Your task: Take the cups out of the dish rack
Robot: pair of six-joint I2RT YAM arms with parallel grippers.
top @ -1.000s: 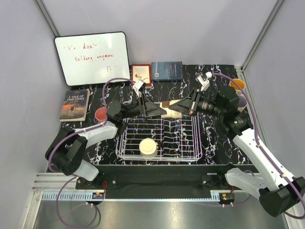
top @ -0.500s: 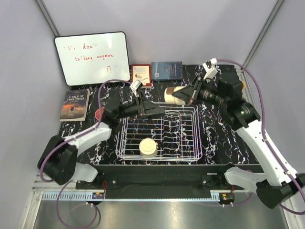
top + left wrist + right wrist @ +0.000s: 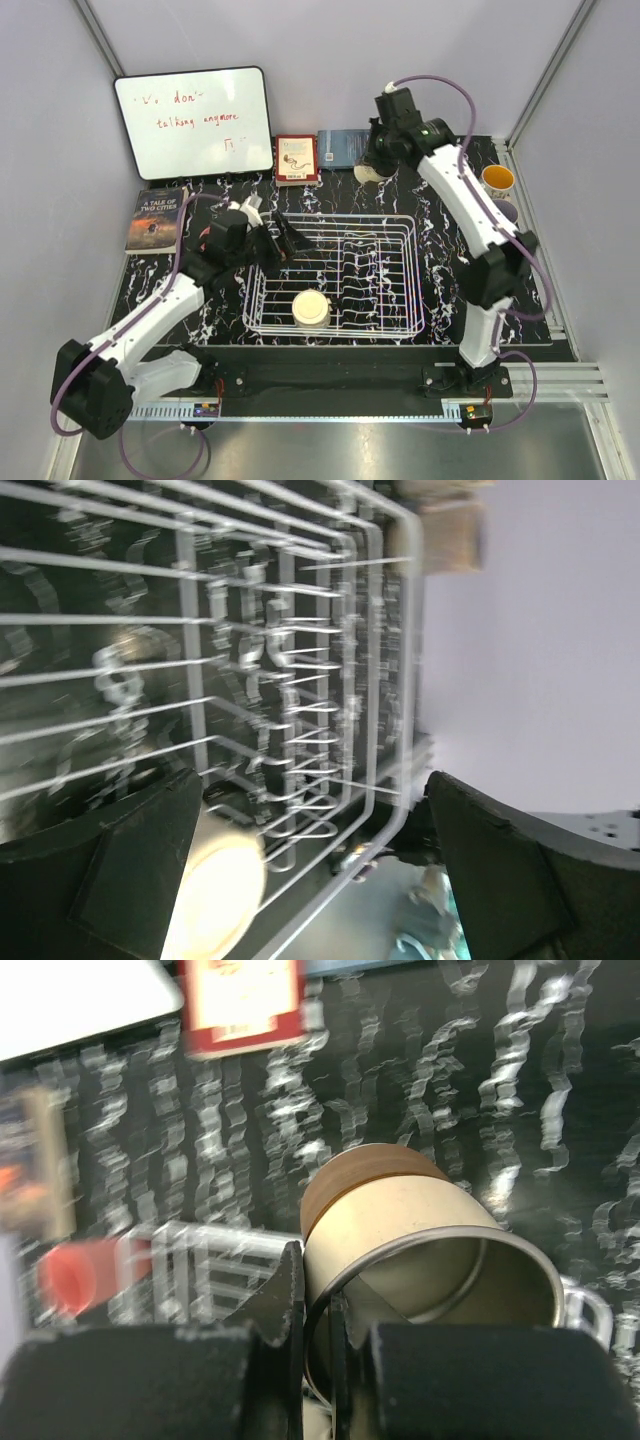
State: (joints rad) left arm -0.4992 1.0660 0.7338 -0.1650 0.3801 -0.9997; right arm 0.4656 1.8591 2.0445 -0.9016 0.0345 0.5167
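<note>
My right gripper (image 3: 372,160) is raised over the back of the table. It is shut on the rim of a cream cup with a brown base (image 3: 420,1220), one finger inside and one outside (image 3: 318,1310). The cup shows small under it in the top view (image 3: 366,173). My left gripper (image 3: 281,240) is open and empty over the far left corner of the white wire dish rack (image 3: 400,262). Another cream cup (image 3: 311,308) stands in the rack's near part. It also shows in the left wrist view (image 3: 215,890) beside the rack's prongs (image 3: 300,710). A pink tumbler (image 3: 85,1272) lies left of the rack.
A yellow-inside mug (image 3: 497,179) and a pale lavender mug (image 3: 506,210) stand at the right edge. A whiteboard (image 3: 193,122), a red book (image 3: 296,159) and a blue book (image 3: 340,145) line the back. Another book (image 3: 156,220) lies at the left.
My right arm has carried the cream cup from above the rack's far edge down and toward the back of the table. My left gripper has drawn back leftward and nearer.
</note>
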